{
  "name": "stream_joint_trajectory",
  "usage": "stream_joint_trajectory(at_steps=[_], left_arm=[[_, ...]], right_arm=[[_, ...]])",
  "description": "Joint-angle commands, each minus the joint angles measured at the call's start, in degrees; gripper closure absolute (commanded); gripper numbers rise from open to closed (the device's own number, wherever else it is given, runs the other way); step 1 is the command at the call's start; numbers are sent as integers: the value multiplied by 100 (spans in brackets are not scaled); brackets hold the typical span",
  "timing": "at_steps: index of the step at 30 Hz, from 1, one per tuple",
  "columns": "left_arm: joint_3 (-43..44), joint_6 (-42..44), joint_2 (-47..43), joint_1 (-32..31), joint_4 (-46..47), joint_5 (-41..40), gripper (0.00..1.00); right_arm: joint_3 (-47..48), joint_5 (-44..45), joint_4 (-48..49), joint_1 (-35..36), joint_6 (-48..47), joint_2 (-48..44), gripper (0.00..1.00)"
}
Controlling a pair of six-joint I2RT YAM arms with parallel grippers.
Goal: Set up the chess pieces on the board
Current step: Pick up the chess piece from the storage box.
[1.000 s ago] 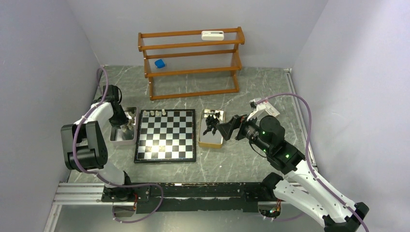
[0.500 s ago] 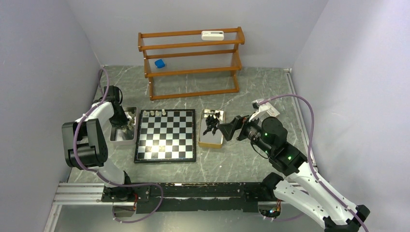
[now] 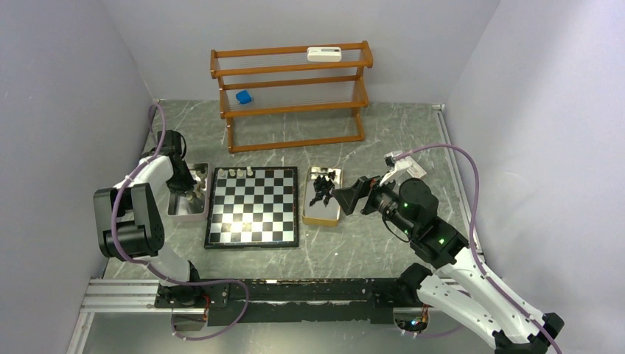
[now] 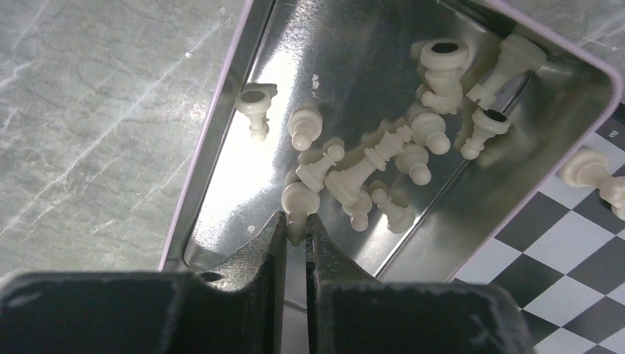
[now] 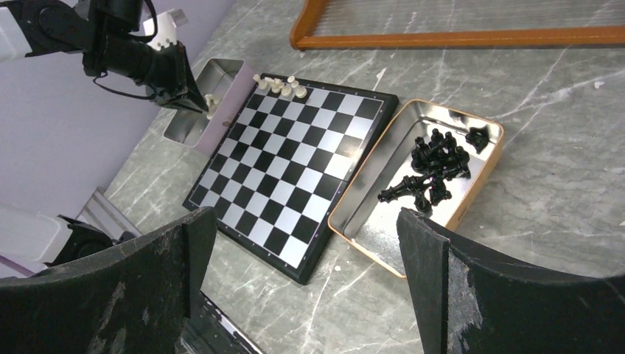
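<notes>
In the left wrist view my left gripper (image 4: pixel 295 225) is shut on a cream chess piece (image 4: pixel 301 200), pinched at its narrow part low in the metal tray (image 4: pixel 354 66). Several more cream chess pieces (image 4: pixel 383 158) lie loose in that tray. The board (image 3: pixel 253 214) lies between the two trays, with a few cream pieces (image 3: pixel 240 172) standing on its far left row. Black chess pieces (image 5: pixel 435 166) are heaped in the orange-rimmed tray (image 5: pixel 368 236). My right gripper (image 3: pixel 346 198) hangs open just right of that tray, with nothing between its fingers.
A wooden rack (image 3: pixel 295 96) stands at the back of the table, with a blue block (image 3: pixel 244 96) on its middle shelf and a white device (image 3: pixel 324 53) on top. Grey walls close in on the left and right.
My left gripper's jaws have closed onto a cream piece in the tray. The right arm has shifted only slightly and stays open.
</notes>
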Motion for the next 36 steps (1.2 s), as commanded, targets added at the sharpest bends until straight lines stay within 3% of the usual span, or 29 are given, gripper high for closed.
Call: stream_joint_trajectory(at_steps=[1, 24, 36], left_arm=[[172, 70, -323, 54, -120, -47, 87], [653, 275, -997, -117, -473, 224, 87], [1541, 426, -885, -1383, -1047, 156, 86]], right_arm=[[57, 25, -4, 18, -2, -61, 3], [84, -2, 34, 24, 52, 72, 3], [92, 50, 3, 24, 92, 119, 4]])
